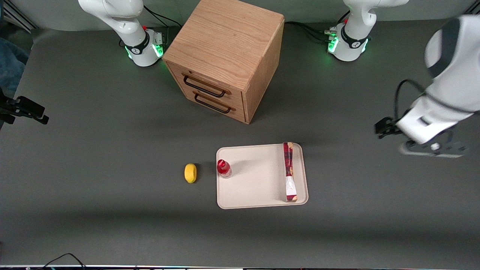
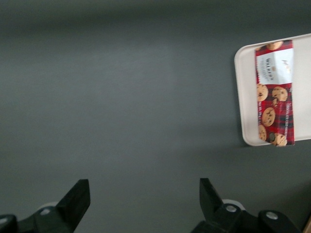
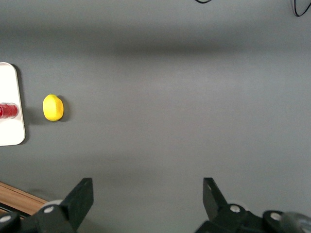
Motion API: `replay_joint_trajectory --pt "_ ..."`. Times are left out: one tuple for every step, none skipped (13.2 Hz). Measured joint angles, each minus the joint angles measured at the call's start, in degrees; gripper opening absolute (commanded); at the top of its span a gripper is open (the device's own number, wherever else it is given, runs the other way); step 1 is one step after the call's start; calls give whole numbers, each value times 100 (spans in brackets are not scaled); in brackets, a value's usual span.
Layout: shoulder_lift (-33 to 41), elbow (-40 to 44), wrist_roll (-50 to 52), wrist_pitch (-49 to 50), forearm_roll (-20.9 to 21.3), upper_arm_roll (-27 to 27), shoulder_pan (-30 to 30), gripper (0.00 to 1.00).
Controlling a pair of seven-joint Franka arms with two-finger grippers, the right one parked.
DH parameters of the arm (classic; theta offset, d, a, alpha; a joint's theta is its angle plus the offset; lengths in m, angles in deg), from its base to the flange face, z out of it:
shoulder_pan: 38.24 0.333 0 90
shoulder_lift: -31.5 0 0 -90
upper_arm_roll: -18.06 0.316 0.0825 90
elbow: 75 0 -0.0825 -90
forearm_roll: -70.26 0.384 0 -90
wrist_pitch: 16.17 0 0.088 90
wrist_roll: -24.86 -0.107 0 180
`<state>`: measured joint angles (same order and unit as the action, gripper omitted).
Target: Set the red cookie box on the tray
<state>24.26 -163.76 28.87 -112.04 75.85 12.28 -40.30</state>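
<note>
The long, slim dark-red cookie box (image 1: 288, 171) stands on its long narrow side on the pale beige rectangular tray (image 1: 258, 187), along its short edge at the lower centre of the front view, while the left arm's gripper (image 1: 431, 149) hangs at the right edge of that frame, well apart from the tray, its jaws apart and holding nothing. One box end seems to rest at or on the rim, so a bump to the tray could tip it onto the grey counter (image 1: 112, 210). The gripper is blurred in the front view, and the wrist view crops the tray.
</note>
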Motion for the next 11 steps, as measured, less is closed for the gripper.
replay_joint_trajectory --pt "262 -182 -151 21 -94 257 2 100" --pt "483 -384 -236 21 -163 450 6 100" --pt "661 -549 -269 19 -195 563 6 100" --pt "770 -633 -270 11 -196 607 6 100" --pt "823 -656 -274 -20 -196 613 5 100" --pt "837 -658 -286 -68 -196 611 -5 100" --pt "837 -659 -300 -92 -196 605 -21 100" --pt "837 -664 -305 -99 -196 599 -48 100" --pt "836 -665 -305 -109 -194 588 -73 100" --pt "836 -662 -305 -116 -193 576 -91 100" --pt "835 -651 -305 -116 -193 569 -97 100"
